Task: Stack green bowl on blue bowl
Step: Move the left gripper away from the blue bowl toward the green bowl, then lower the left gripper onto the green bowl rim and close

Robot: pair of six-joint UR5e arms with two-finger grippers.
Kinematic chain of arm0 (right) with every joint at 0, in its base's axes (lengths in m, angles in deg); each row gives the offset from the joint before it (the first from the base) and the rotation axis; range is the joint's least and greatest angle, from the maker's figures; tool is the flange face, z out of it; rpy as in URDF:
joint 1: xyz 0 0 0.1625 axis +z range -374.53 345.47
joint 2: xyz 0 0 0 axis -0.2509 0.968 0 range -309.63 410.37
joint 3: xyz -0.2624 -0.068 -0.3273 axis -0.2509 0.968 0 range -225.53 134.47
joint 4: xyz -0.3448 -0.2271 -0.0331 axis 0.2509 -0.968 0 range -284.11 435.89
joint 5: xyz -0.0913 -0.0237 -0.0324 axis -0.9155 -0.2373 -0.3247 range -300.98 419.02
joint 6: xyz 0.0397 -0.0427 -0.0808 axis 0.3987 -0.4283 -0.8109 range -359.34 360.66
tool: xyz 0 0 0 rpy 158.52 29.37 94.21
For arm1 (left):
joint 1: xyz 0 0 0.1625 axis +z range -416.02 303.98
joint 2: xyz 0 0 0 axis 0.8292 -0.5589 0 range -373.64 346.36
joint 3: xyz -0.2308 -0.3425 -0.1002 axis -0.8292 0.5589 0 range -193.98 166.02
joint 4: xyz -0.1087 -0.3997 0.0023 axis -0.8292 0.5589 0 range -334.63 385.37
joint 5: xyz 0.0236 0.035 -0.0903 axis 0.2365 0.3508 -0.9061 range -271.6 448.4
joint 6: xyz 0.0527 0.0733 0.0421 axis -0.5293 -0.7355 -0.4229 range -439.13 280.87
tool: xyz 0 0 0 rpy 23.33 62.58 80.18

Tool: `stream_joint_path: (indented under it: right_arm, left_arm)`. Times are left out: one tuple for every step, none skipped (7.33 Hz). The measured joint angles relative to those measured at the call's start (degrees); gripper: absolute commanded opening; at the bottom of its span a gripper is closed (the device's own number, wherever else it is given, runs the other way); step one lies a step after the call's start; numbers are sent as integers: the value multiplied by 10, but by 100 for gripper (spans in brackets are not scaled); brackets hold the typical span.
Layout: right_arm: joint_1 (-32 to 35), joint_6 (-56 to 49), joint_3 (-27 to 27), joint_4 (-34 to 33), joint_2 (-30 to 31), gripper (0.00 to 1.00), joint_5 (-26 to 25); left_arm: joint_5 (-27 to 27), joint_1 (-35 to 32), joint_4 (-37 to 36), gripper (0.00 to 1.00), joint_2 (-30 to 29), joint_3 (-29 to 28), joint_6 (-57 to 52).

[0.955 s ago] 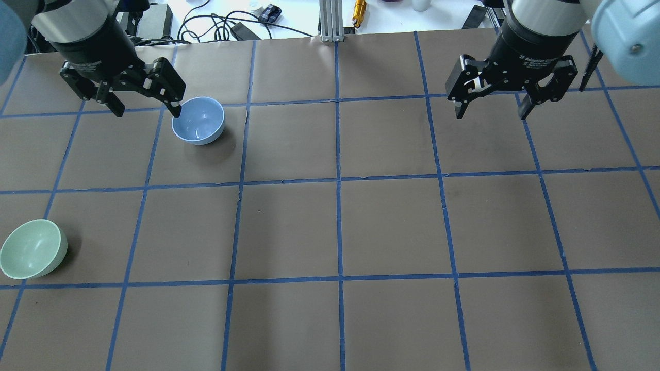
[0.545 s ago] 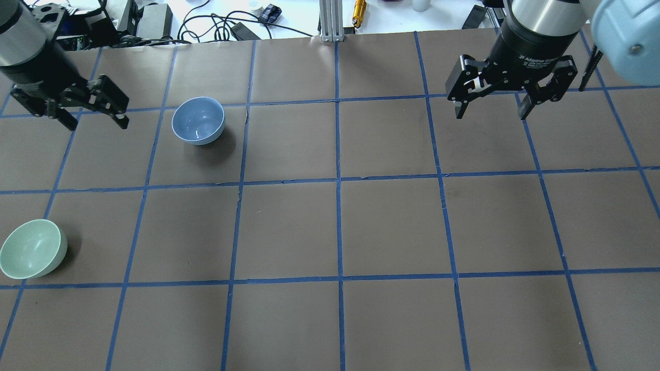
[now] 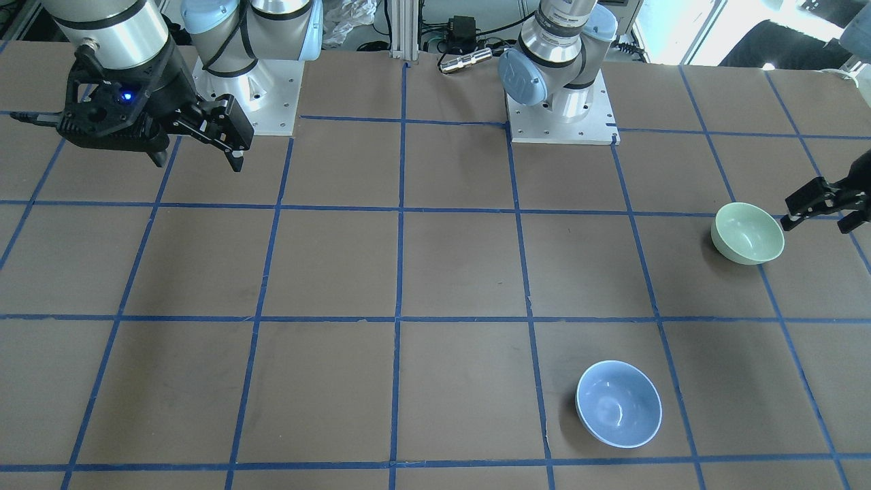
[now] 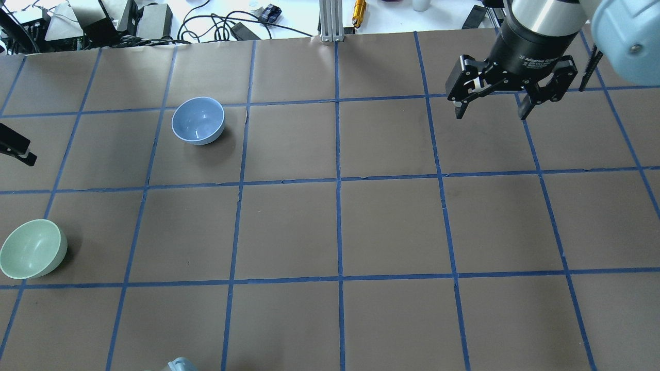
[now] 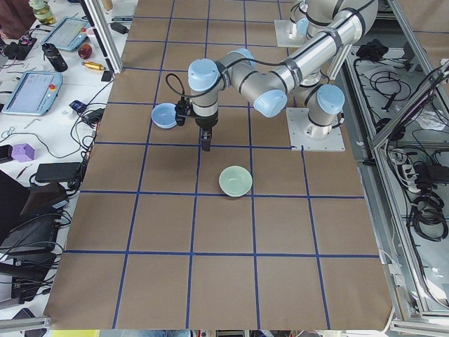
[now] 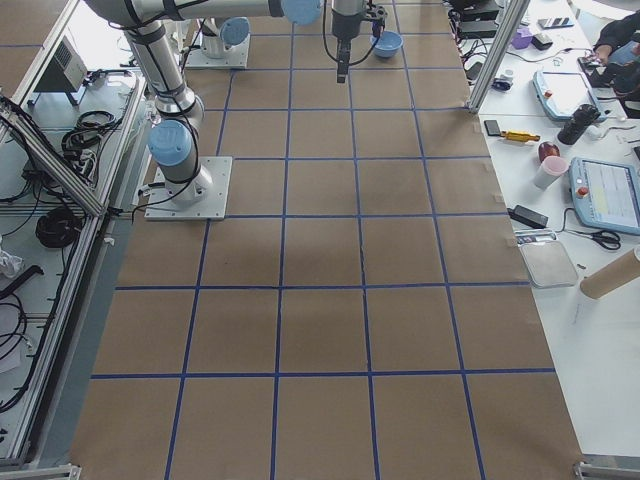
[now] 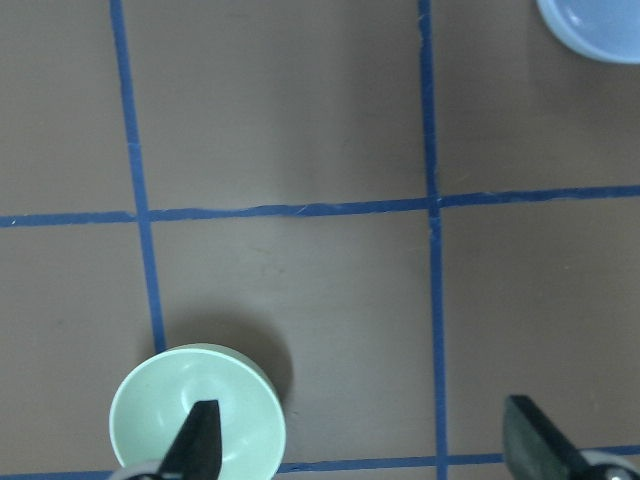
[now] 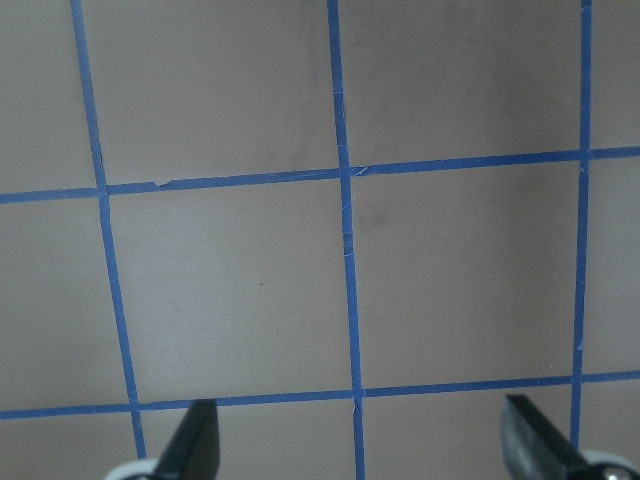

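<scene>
In the front-facing view, the green bowl [image 3: 747,233] sits upright on the counter [image 3: 326,265], near the right edge. The blue bowl [image 3: 618,403] stands at 7 o'clock from it, well apart. The left tool [image 3: 825,211] hangs just off the green bowl's rim at 2 o'clock, clear of it and released. The right tool [image 3: 197,158] hangs far off toward 9 o'clock, fingers spread, holding nothing.

The overhead view puts the green bowl at the left edge and the blue bowl at 1 o'clock from it. Only one dark finger of the left tool pokes in at the left edge.

From the left end, the near arm's tool points down between the bowls, with blue at 10 o'clock and green at 5 o'clock.

From the right end, the blue bowl shows small at the top.

In the left wrist view, the fingers stand wide apart. One finger overlaps the green bowl, and the blue bowl is cut off at 1 o'clock.

The right wrist view shows the spread fingers over blue tape lines [image 8: 345,250].
</scene>
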Motion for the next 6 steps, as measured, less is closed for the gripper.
stream_joint_path:
  right_arm:
    - [0,0,0,0,0,100,0]
    - [0,0,0,0,0,100,0]
    - [0,0,0,0,0,100,0]
    - [0,0,0,0,0,100,0]
    - [0,0,0,0,0,100,0]
    - [0,0,0,0,0,100,0]
  left_arm:
    - [-2,38,-20,100,-20,7,-33]
    - [-12,72,-51,100,-41,22,-74]
    - [-28,105,-83,100,-58,46,-113]
    - [-43,133,-113,100,-70,72,-141]
    - [-52,152,-138,100,-83,94,-161]
    - [-56,162,-154,100,-98,106,-172]
